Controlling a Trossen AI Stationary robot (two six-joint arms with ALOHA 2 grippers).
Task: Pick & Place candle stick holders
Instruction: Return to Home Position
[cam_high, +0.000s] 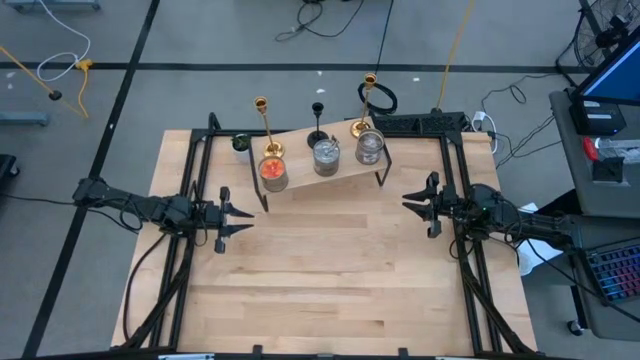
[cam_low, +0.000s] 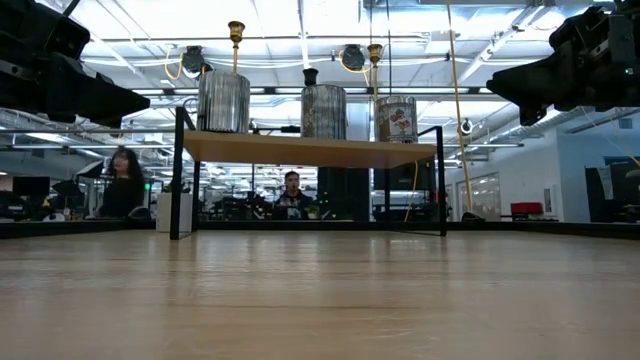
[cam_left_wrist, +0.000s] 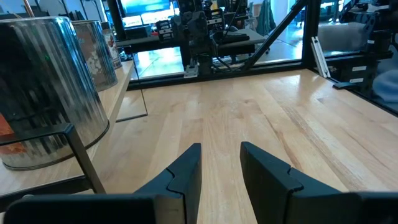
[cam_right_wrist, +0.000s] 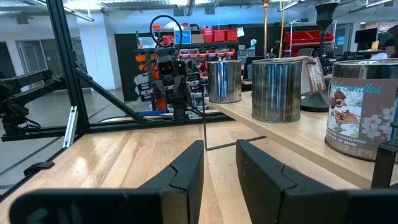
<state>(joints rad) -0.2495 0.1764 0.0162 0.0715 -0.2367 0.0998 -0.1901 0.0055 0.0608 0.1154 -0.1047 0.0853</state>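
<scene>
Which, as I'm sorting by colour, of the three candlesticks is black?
The middle candlestick: thin, black and the shortest. In the high view it stands between the left gold candlestick and the right gold candlestick.

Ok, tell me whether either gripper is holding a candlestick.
No: the left gripper and right gripper are open and empty over the table; the gold candlesticks and black candlestick stand on the shelf.
</scene>
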